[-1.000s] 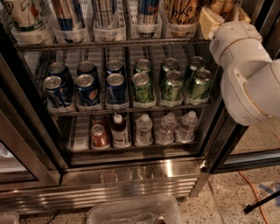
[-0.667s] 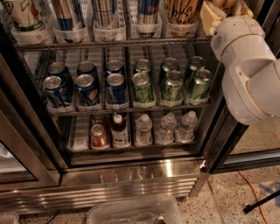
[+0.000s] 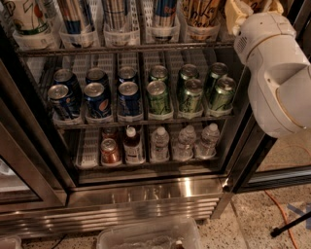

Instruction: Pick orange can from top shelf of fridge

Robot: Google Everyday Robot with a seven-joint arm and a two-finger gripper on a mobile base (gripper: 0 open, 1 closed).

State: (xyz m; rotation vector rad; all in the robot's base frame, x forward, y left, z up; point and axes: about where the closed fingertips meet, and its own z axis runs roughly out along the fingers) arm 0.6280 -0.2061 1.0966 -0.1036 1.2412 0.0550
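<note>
The fridge (image 3: 146,199) stands open in front of me. On its top shelf (image 3: 121,48), at the upper edge of the camera view, tall cans stand in clear lane trays. The orange can (image 3: 201,12) with black lettering is in the second lane from the right, its top cut off by the frame edge. My white arm (image 3: 279,78) fills the right side. The tan gripper (image 3: 243,14) sits at the arm's upper end, just right of the orange can and partly out of view.
Tall blue-and-silver cans (image 3: 75,17) fill the middle top lanes. The middle rack holds short blue cans (image 3: 97,99) and green cans (image 3: 158,97). Bottles (image 3: 160,143) stand below. A clear bin (image 3: 146,236) and an orange cable (image 3: 284,214) lie on the floor.
My arm has risen slightly at the right, bringing the gripper a little higher beside the orange can. Nothing on the shelves has moved.
</note>
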